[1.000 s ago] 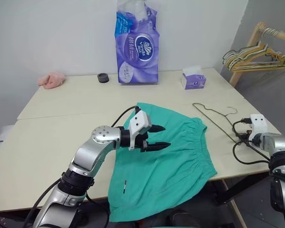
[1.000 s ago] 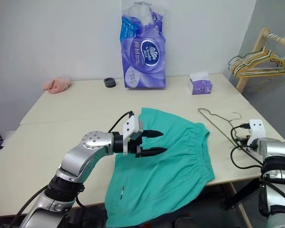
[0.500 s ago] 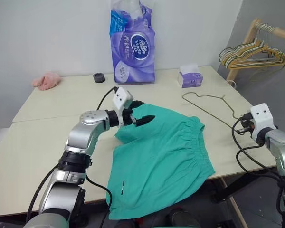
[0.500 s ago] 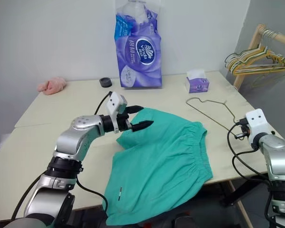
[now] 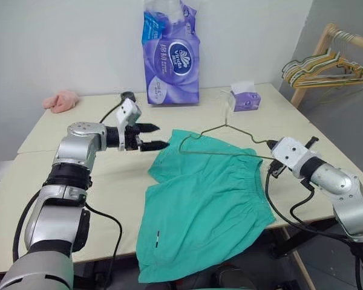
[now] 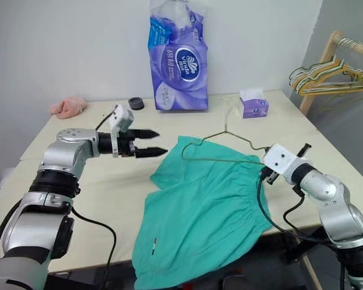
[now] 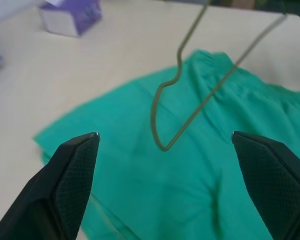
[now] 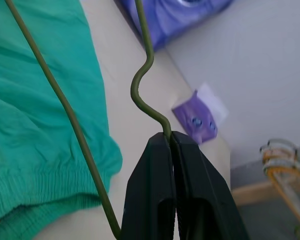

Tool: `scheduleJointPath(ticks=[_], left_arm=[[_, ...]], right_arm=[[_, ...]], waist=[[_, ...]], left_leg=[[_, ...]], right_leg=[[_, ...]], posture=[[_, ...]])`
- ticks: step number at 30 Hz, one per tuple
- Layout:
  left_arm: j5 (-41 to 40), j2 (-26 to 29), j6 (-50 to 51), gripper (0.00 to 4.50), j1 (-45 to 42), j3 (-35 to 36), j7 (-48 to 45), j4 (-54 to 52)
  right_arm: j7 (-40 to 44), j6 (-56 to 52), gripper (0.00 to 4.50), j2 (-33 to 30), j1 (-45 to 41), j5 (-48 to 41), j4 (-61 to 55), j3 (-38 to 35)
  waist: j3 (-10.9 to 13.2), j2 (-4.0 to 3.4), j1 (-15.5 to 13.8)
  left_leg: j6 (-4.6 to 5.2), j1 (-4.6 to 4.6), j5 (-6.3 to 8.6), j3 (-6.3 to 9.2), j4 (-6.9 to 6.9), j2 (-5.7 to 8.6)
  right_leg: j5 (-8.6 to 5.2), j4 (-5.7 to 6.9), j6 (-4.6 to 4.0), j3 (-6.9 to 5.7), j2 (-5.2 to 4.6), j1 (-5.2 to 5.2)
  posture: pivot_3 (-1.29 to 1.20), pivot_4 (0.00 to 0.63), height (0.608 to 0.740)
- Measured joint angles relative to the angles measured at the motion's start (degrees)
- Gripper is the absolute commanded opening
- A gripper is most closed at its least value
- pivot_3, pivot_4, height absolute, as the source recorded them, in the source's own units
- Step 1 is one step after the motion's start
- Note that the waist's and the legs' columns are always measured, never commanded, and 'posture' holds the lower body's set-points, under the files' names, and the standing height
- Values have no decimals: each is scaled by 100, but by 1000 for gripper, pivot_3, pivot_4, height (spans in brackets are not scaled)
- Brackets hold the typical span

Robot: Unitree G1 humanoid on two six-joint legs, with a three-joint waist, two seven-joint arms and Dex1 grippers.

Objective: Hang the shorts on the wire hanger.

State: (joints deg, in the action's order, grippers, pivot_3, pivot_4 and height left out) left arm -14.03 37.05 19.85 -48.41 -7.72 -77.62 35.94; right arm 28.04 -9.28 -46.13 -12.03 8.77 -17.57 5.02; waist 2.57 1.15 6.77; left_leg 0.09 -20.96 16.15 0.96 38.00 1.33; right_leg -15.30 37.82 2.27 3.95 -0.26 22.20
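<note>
Since a second ago, the right gripper (image 8: 171,137) has lifted the wire hanger (image 5: 221,142) off the table's right side and carried it left, so it now hangs in the air over the far part of the shorts (image 5: 206,205). Its two black fingers are pressed together on a corner of the wire. The hanger's hook end points up, toward the far side. The left gripper has pulled back to the left, off the shorts, and now sits over the bare table (image 5: 60,181) just beside their far left corner, with its fingers spread wide and nothing between them. The teal-green shorts lie flat on the near middle of the table, and their near end droops over the table's near edge. At the far side stand a big purple pack of tissue paper (image 5: 169,54) and a small purple tissue box (image 5: 244,97). A pink cloth (image 5: 62,100) lies at the far left. More hangers (image 5: 323,67) hang on a wooden rack at the far right.
</note>
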Motion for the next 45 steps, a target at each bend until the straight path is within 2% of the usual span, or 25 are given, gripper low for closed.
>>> scheduleJointPath(ticks=[6, 17, 21, 31, 33, 40, 45], left_arm=[[263, 43, -109, 4467, 416, -219, -293, -228], [379, -44, 1, 4467, 941, -328, -406, -818], [267, -58, 245, 3634, 1065, -330, -555, -1075], [140, -89, 515, 561, 1079, -330, -576, -1271], [99, -95, 499, 84, 1135, -334, -680, -1396], [61, -107, 490, 7, 1169, -337, -706, -1515], [93, -84, 548, 0, 1185, -332, -578, -1473]], right_arm=[[194, 880, 0, 1, -73, 312, 20, 143], [440, 1349, 0, 313, -422, 357, -18, 254], [461, 1368, 0, 380, -437, 357, -20, 253], [465, 1394, 0, 436, -437, 358, -20, 232], [457, 1380, 0, 438, -437, 381, -1, 201], [455, 1403, 0, 448, -437, 514, 12, 162], [554, 1745, 1359, 418, -409, 566, -45, 186]], waist=[[11, 15, 9], [16, 22, 10], [17, 23, 8], [17, 24, 12], [18, 24, 13], [18, 24, 14], [18, 24, 18]], left_leg=[[0, 0, 0, 1, 1, -3], [1, 1, 0, 2, 4, -3], [1, 1, 0, 2, 5, -3], [1, 2, 0, 2, 5, -3], [1, 1, 0, 2, 5, -3], [1, 3, 1, 1, 5, -3], [1, 4, 1, 2, 5, -3]], right_leg=[[2, 6, -4, 1, 0, 2], [10, 10, -18, 0, -22, 2], [11, 10, -19, 0, -23, 2], [11, 11, -19, 1, -23, 2], [12, 11, -20, 0, -23, 2], [12, 12, -22, 0, -22, 2], [9, 12, -17, 0, -22, 2]], posture=[[-169, 29, 740], [-172, 32, 740], [-172, 33, 740], [-174, 34, 740], [-174, 34, 740], [-170, 34, 740], [-168, 30, 740]])
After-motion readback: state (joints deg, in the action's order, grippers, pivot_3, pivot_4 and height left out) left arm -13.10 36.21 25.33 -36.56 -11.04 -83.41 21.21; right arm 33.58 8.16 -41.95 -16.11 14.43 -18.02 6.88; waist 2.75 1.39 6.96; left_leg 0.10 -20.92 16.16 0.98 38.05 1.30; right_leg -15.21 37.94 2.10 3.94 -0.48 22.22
